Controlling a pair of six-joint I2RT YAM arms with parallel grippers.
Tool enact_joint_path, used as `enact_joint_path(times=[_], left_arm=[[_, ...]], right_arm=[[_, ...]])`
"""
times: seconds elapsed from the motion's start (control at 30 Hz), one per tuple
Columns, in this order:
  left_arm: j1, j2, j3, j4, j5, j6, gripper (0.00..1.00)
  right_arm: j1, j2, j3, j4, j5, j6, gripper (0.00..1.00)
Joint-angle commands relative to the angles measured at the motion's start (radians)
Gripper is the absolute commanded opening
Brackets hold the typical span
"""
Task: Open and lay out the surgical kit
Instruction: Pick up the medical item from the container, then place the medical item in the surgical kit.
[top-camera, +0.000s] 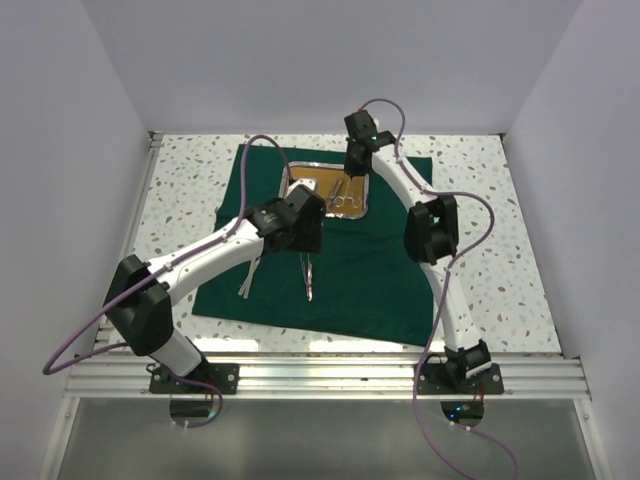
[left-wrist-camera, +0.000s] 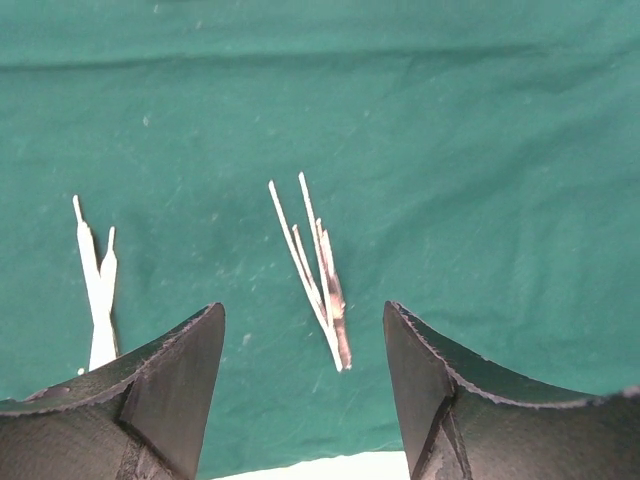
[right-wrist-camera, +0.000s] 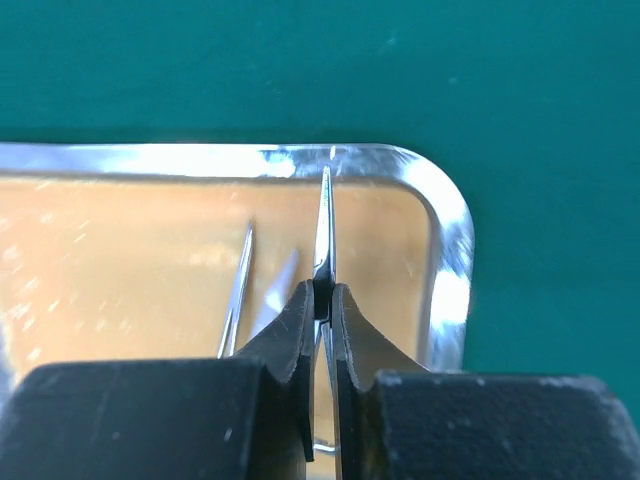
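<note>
The step in hand looks like lifting one piece out of the tray and carrying it to the cloth. The right gripper is pinched narrow on a slim silver instrument, whose tip sticks up past the fingertips at the centre of the right wrist view. To do this well, I judge the lift should go straight up until the piece clears the steel rim of the tray. The grip should stay firm, since so thin a blade could pivot or slip between the pads. It should also avoid dragging another instrument, which lies on the orange floor just left of the held one. The tray's rounded corner sits right of the fingers, with the green cloth beyond it across the top of the frame. In the left wrist view the left gripper stands wide and empty over the cloth. A pair of tweezers lies on the cloth between its fingers, and two scalpel handles lie at the left edge. A free patch beside these would suit the set-down.
</note>
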Motion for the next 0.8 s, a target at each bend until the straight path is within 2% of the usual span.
enact_joint_path(times=[0.0,0.2,0.3,0.4,0.47,0.5,0.53,0.6,0.63,0.77], left_arm=[[0.003,0.019,0.083,0.031,-0.001,0.038,0.69],[0.018,0.056,0.140,0.054,0.029,0.064,0.70],[0.032,0.088,0.171,0.082,0.040,0.090,0.71],[0.053,0.143,0.220,0.099,0.046,0.124,0.72],[0.085,0.184,0.269,0.123,0.061,0.138,0.72],[0.098,0.233,0.290,0.131,0.086,0.151,0.72],[0.108,0.262,0.339,0.143,0.094,0.159,0.72],[0.136,0.357,0.394,0.154,0.111,0.191,0.72],[0.142,0.394,0.467,0.148,0.108,0.202,0.72],[0.151,0.581,0.667,0.110,0.109,0.245,0.72]], right_arm=[[-0.010,-0.229,-0.036,0.017,0.031,-0.047,0.00],[-0.021,-0.420,-0.178,-0.024,0.053,-0.080,0.00],[-0.021,-0.547,-0.315,-0.042,0.051,-0.082,0.00],[-0.021,-0.702,-0.514,-0.042,0.016,-0.068,0.00],[-0.019,-0.793,-0.704,-0.035,-0.028,-0.053,0.00],[-0.018,-0.881,-0.772,-0.023,-0.056,-0.038,0.00],[-0.009,-0.925,-0.908,-0.012,-0.064,-0.030,0.00],[0.011,-1.006,-1.039,0.016,-0.067,-0.015,0.00],[0.028,-1.067,-1.144,0.019,-0.070,-0.005,0.00],[0.067,-1.190,-1.332,0.022,-0.094,0.070,0.00]])
